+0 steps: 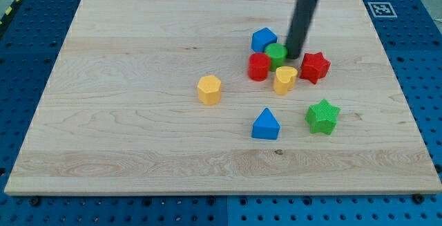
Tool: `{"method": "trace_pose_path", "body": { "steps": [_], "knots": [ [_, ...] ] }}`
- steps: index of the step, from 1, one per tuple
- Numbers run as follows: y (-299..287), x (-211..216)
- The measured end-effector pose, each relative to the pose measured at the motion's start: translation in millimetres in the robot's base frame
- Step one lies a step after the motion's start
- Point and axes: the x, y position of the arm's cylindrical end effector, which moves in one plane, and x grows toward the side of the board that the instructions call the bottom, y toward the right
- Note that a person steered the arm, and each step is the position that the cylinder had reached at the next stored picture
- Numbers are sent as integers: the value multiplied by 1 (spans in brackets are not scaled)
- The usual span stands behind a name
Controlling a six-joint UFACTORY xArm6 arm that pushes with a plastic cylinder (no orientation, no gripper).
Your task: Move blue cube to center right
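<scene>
My tip (293, 55) rested on the wooden desk (138, 81) just right of the green cylinder (276, 52), between it and the red star (315, 67). The rig had no gripper, so nothing was grasped. The blue cube (263, 39) sat upper right of the desk's middle, touching the green cylinder at the cluster's top. The red cylinder (260, 67) and a yellow block (284, 79) lay just below. Apart stood a yellow hexagonal block (208, 89), a blue triangular block (266, 124) and a green star (322, 116).
</scene>
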Motion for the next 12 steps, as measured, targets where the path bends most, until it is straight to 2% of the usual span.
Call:
{"method": "trace_pose_path", "body": {
  "steps": [1,3,4,5,6,7,8,9,10,11,12],
  "knots": [
    [-91,-3],
    [-144,-21],
    [-116,-24],
    [-65,-59],
    [26,-60],
    [44,-51],
    [-56,-59],
    [-52,-16],
    [49,-19],
    [97,-38],
    [7,-41]
  ]
}}
